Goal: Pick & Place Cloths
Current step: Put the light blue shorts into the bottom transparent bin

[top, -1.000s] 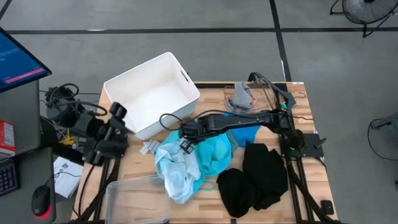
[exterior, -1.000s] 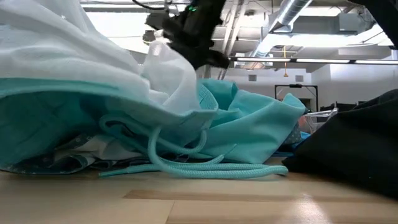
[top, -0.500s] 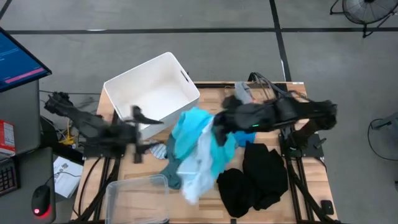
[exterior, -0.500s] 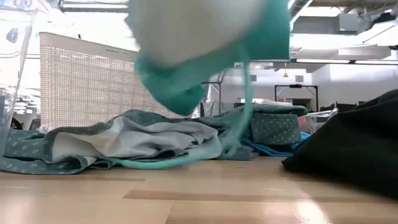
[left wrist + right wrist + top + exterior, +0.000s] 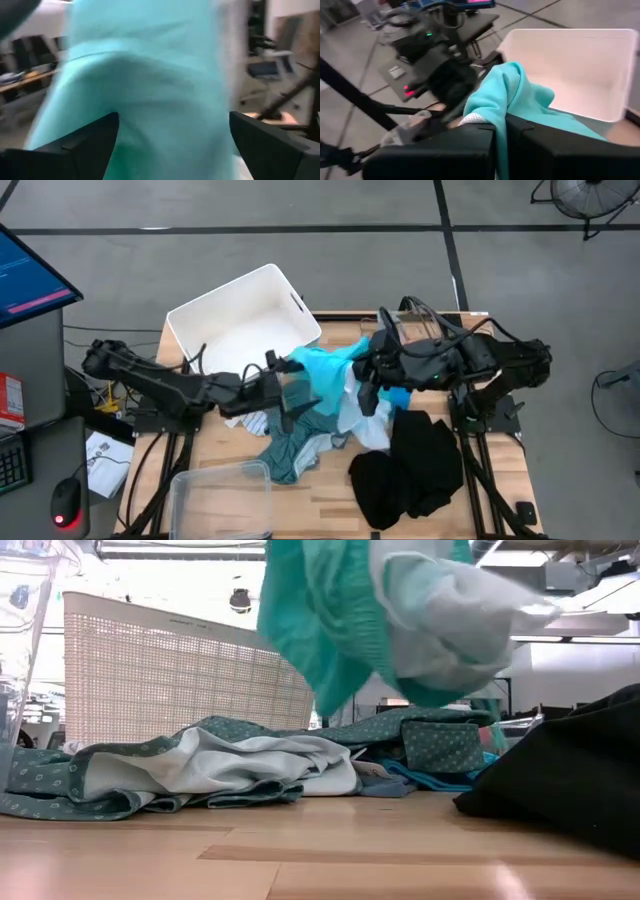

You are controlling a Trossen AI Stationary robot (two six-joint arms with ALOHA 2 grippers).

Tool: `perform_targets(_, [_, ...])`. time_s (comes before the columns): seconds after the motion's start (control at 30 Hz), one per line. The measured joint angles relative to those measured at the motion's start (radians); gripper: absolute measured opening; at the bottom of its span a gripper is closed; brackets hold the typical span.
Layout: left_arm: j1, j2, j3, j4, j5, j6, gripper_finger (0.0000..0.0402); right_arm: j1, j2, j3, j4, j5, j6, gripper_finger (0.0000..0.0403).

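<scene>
A turquoise-and-white cloth (image 5: 320,370) hangs in the air over the middle of the table, and my right gripper (image 5: 365,380) is shut on it. In the low view the cloth (image 5: 340,620) is clear of the tabletop. My left gripper (image 5: 281,390) reaches in from the table's left, wide open, its fingers (image 5: 75,145) on either side of the turquoise cloth (image 5: 150,90). A teal-grey dotted cloth (image 5: 290,450) lies crumpled on the table below. Black clothes (image 5: 410,460) lie at the near right. My right gripper pinches a bunched fold of the turquoise cloth (image 5: 512,107) between its two shut fingers, coming roughly level from the table's right. The cloth hangs slack below the fingers, lifted clear, its turquoise part (image 5: 358,418) lowest. My left gripper stands around the cloth; whether it touches, I cannot tell.
A white rigid bin (image 5: 245,330) stands at the far left, right behind the hanging cloth. A clear plastic tub (image 5: 220,500) sits at the near left edge. More small cloths (image 5: 390,330) lie at the far right. Bare wood (image 5: 300,860) shows along the near edge.
My right gripper has gone up and toward the table's right, pulling the turquoise-and-white cloth off the pile until it hangs clear. The teal-grey cloth has stayed on the table. My left arm has swung in from the table's left edge to the hanging cloth.
</scene>
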Motion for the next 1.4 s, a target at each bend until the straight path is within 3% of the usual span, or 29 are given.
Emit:
perform_targets(0.1, [-0.001, -0.022, 0.0, 0.003, -0.09, -0.016, 0.0371, 0.03, 0.007, -0.003, -0.023, -0.016, -0.014, 0.0])
perform_targets(0.23, [-0.061, -0.09, 0.0, -0.039, -0.09, -0.016, 0.0373, 0.066, 0.011, -0.002, -0.043, -0.016, -0.036, 0.0])
perform_targets(0.37, [-0.16, -0.193, 0.001, -0.147, -0.018, -0.017, 0.0373, 0.078, 0.011, -0.002, -0.033, 0.016, 0.014, 0.0])
perform_targets(0.47, [-0.225, -0.245, 0.002, -0.208, -0.07, 0.0, 0.0373, 0.076, 0.012, -0.002, 0.012, 0.013, 0.043, 0.0])
perform_targets(0.57, [-0.224, -0.264, 0.002, -0.263, -0.138, 0.036, 0.0373, 0.08, 0.038, 0.001, 0.095, 0.014, 0.043, 0.0])
perform_targets(0.7, [-0.167, -0.26, 0.001, -0.319, -0.122, 0.072, 0.0373, 0.093, 0.105, -0.001, 0.203, 0.017, 0.022, 0.0])
perform_targets(0.8, [-0.13, -0.264, 0.001, -0.318, 0.009, 0.029, 0.0373, 0.098, 0.162, -0.002, 0.305, 0.011, 0.022, 0.0])
perform_targets(0.93, [-0.089, -0.272, 0.002, -0.402, 0.302, -0.075, 0.0373, 0.1, 0.218, -0.002, 0.467, -0.021, 0.039, 0.0])
perform_targets(1.13, [-0.073, -0.228, 0.002, -0.48, 0.405, -0.111, 0.0373, 0.105, 0.284, -0.002, 0.633, -0.042, 0.046, 0.0])
perform_targets(1.33, [-0.067, -0.121, 0.002, -0.405, 0.718, -0.282, 0.0368, 0.098, 0.337, -0.004, 0.752, -0.072, 0.088, 0.0])
perform_targets(1.4, [-0.067, -0.096, 0.003, -0.393, 0.777, -0.326, 0.0352, 0.094, 0.337, -0.004, 0.786, -0.08, 0.089, 0.0])
